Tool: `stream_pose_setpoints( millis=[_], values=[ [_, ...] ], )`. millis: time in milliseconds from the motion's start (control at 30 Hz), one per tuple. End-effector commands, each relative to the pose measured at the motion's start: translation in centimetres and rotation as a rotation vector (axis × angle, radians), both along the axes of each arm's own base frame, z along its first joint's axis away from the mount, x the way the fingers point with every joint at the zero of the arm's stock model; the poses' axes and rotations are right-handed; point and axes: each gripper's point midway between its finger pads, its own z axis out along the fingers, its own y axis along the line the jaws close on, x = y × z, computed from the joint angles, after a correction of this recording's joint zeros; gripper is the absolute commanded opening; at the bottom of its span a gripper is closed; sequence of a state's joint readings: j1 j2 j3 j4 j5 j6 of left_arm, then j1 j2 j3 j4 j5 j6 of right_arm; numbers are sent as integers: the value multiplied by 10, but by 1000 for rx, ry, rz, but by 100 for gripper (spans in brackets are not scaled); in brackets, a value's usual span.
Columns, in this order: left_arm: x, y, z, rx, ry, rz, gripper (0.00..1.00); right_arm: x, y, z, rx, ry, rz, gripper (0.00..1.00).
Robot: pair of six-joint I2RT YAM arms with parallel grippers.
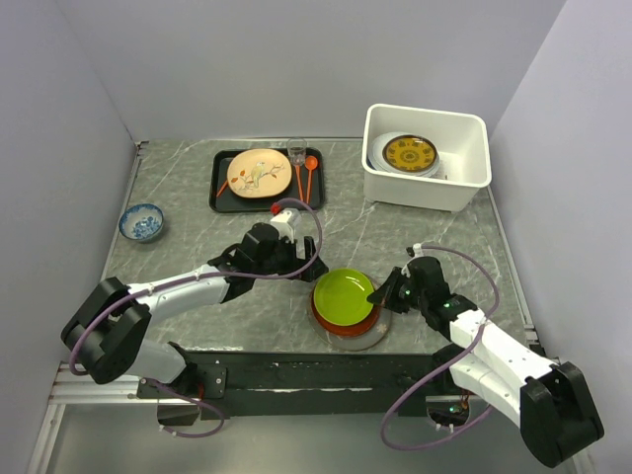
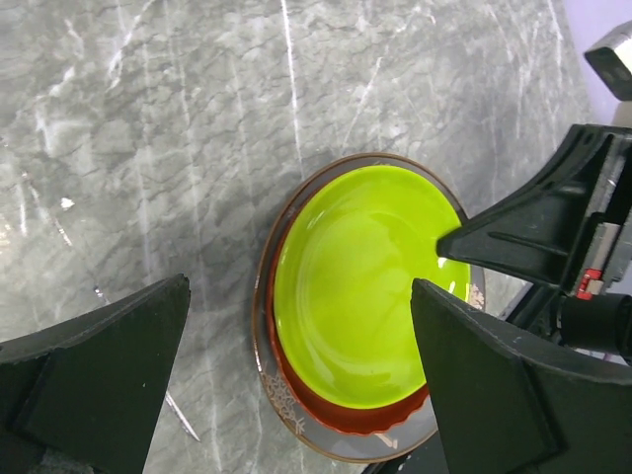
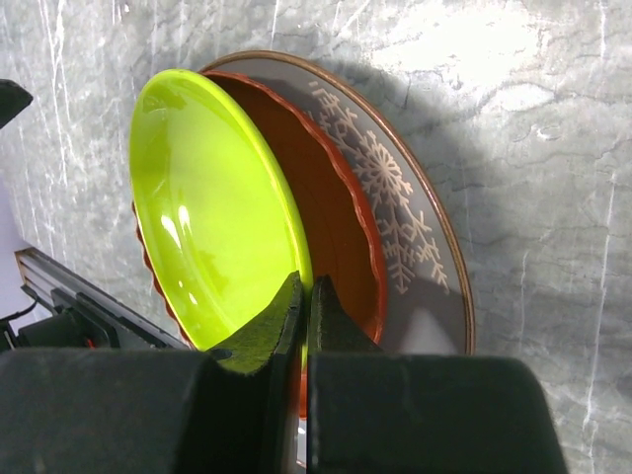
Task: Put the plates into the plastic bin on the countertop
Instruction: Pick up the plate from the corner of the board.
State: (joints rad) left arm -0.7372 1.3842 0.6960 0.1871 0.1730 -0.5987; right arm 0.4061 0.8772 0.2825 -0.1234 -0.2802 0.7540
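A lime green plate [image 1: 346, 294] lies on a red-brown plate [image 1: 336, 329] and a grey snowflake plate [image 1: 367, 339] near the front of the countertop [image 1: 188, 247]. My right gripper [image 1: 381, 294] is shut on the green plate's right rim [image 3: 227, 227], one finger inside and one under it, and the plate is tilted off the red-brown plate [image 3: 341, 247]. My left gripper [image 1: 296, 265] is open and hovers above the stack's left side [image 2: 355, 286]. The white plastic bin [image 1: 420, 190] at the back right holds a brown-patterned yellow-gold plate [image 1: 410, 154] on a white one.
A black tray [image 1: 223, 194] at the back holds a cream floral plate [image 1: 259, 173], orange utensils [image 1: 308, 176] and a clear glass. A small blue-patterned bowl [image 1: 141, 222] sits at the left. Walls close in the left, back and right sides.
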Motion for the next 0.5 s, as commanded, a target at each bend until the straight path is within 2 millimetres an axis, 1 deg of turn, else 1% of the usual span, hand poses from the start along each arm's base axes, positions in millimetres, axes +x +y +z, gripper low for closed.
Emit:
stream_pose_setpoints(
  millis=[0, 167, 200, 233, 267, 300, 333, 367, 400, 467],
  values=[
    [7, -1, 9, -7, -21, 27, 99, 18, 8, 29, 38, -100, 5, 0],
    [10, -3, 7, -26, -16, 38, 99, 15, 5, 35, 51, -125, -13, 0],
    [11, -4, 3, -18, -8, 40, 99, 14, 4, 38, 56, -142, -20, 0],
    [14, -6, 5, -20, -12, 39, 99, 14, 2, 39, 55, -147, -27, 0],
    [15, -7, 4, -16, -9, 38, 99, 12, 0, 39, 51, -145, -34, 0],
    [16, -8, -2, -4, 4, 37, 99, 12, -2, 44, 52, -164, -42, 0],
    [19, -11, 1, -6, 2, 37, 99, 14, -6, 46, 38, -174, -62, 0],
    [21, -12, -1, 0, 7, 42, 99, 12, -9, 45, 24, -170, -71, 0],
    [21, -13, -4, 2, 18, 43, 99, 13, -12, 49, 25, -189, -83, 0],
    [24, -14, -4, -6, 21, 58, 99, 12, -15, 53, 15, -201, -94, 0]
  ],
)
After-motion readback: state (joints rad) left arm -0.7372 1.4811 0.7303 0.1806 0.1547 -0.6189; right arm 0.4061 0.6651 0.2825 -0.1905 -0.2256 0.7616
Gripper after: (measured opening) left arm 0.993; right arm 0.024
